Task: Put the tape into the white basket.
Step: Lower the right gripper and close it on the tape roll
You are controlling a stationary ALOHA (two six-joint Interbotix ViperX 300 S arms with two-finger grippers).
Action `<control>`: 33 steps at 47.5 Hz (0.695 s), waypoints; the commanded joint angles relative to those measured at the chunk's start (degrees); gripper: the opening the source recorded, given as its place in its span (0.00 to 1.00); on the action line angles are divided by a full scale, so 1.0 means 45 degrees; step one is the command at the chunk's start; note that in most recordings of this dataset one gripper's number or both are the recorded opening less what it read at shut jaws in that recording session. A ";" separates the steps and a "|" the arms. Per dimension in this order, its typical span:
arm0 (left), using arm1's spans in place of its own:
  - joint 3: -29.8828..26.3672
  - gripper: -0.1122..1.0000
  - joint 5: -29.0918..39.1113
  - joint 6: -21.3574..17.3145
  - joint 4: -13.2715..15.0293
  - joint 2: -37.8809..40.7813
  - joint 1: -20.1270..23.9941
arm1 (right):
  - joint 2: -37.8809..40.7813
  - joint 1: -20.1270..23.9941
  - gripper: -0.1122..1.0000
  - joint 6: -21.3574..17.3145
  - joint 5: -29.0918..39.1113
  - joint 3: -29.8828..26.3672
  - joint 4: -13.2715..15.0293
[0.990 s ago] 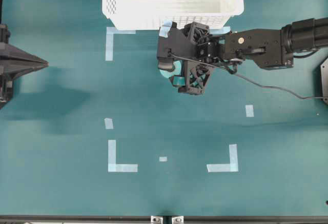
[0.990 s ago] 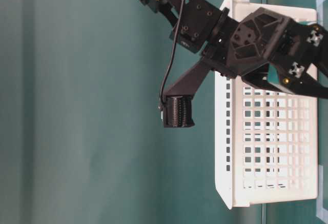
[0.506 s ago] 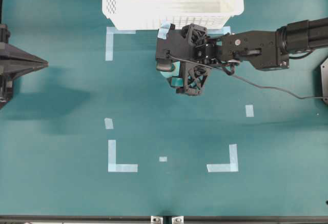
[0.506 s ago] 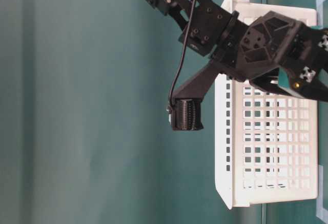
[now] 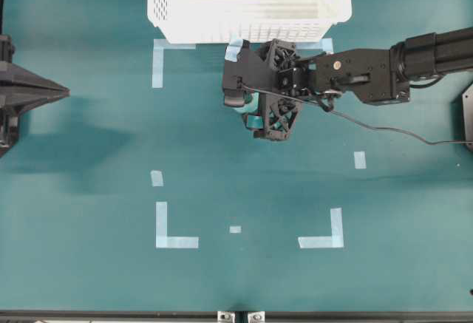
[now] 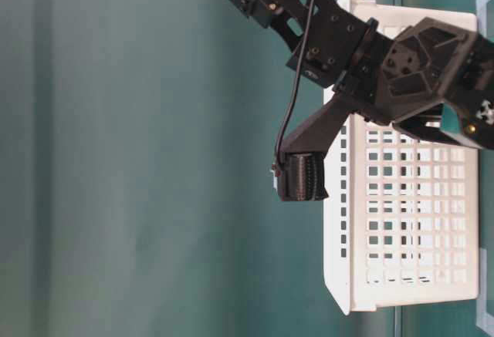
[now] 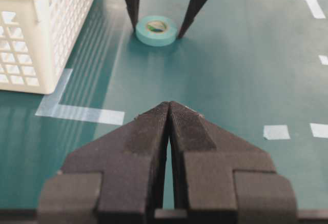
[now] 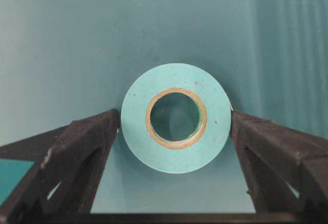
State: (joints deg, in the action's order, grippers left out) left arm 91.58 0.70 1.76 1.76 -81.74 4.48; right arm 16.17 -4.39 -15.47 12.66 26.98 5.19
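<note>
Tape roll (image 8: pixel 176 118) not grasped yet; lying flat on the green worktop (image 5: pixel 89 279), hollow core up, just in front of the white basket (image 5: pixel 247 12) and outside it; right end effector (image 8: pixel 176 126) straddles the roll, fingers apart, one tip at each side of the roll — touching or a hair off, can't tell; looks ready to close. Left end effector (image 7: pixel 169 131) parked well clear of the basket, jaws together, nothing in them. Judgement: approach done; grasp, lift, carry over the rim and release all remain; basket interior seems empty as far as the overhead view shows.

Counts: one tape roll; one white basket; two end effectors; on the worktop, four L-shaped pale tape corner marks (image 5: pixel 174 228), two of them partly hidden by basket and arm, plus three short strips (image 5: pixel 359 160).
</note>
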 commanded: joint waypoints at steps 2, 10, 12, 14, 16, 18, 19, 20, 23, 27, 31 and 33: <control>-0.0176 0.01 -0.0098 0.0020 -0.0020 0.0117 0.0137 | -0.0117 -0.0078 1.00 -0.0020 -0.0098 -0.0195 0.0000; -0.0176 0.01 -0.0078 0.0039 -0.0020 0.0117 0.0234 | -0.0137 -0.0176 1.00 0.0000 -0.0098 -0.0195 0.0020; -0.0176 0.01 -0.0098 0.0020 -0.0020 0.0117 0.0254 | -0.0137 -0.0195 1.00 0.0000 -0.0117 -0.0215 0.0020; -0.0176 0.01 -0.0098 0.0020 -0.0020 0.0117 0.0254 | -0.0137 -0.0195 1.00 0.0039 -0.0137 -0.0234 0.0020; -0.0176 0.01 -0.0078 0.0020 -0.0020 0.0117 0.0273 | -0.0137 -0.0195 0.99 0.0039 -0.0156 -0.0293 0.0020; -0.0176 0.01 -0.0078 0.0020 -0.0020 0.0117 0.0293 | -0.0137 -0.0195 0.98 0.0039 -0.0117 -0.0391 0.0039; -0.0176 0.01 -0.0098 0.0020 -0.0020 0.0117 0.0293 | -0.0137 -0.0195 0.96 0.0039 -0.0098 -0.0430 0.0020; -0.0176 0.01 -0.0098 0.0020 -0.0020 0.0117 0.0293 | -0.0137 -0.0195 0.93 0.0039 -0.0098 -0.0469 0.0039; -0.0176 0.01 -0.0098 0.0020 -0.0020 0.0117 0.0293 | -0.0137 -0.0195 0.81 0.0020 -0.0039 -0.0625 0.0156; -0.0176 0.01 -0.0098 0.0020 -0.0020 0.0117 0.0293 | -0.0137 -0.0195 0.71 0.0020 0.0000 -0.0801 0.0352; -0.0176 0.01 -0.0098 0.0020 -0.0020 0.0117 0.0293 | -0.0137 -0.0195 0.71 0.0020 0.0156 -0.0937 0.0547; -0.0176 0.01 -0.0098 0.0020 -0.0020 0.0117 0.0293 | -0.0137 -0.0215 0.71 0.0020 0.0273 -0.0977 0.0664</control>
State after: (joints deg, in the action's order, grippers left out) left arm 91.58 0.62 1.85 1.76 -81.74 5.54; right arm 16.44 -5.27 -15.29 13.36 23.99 7.38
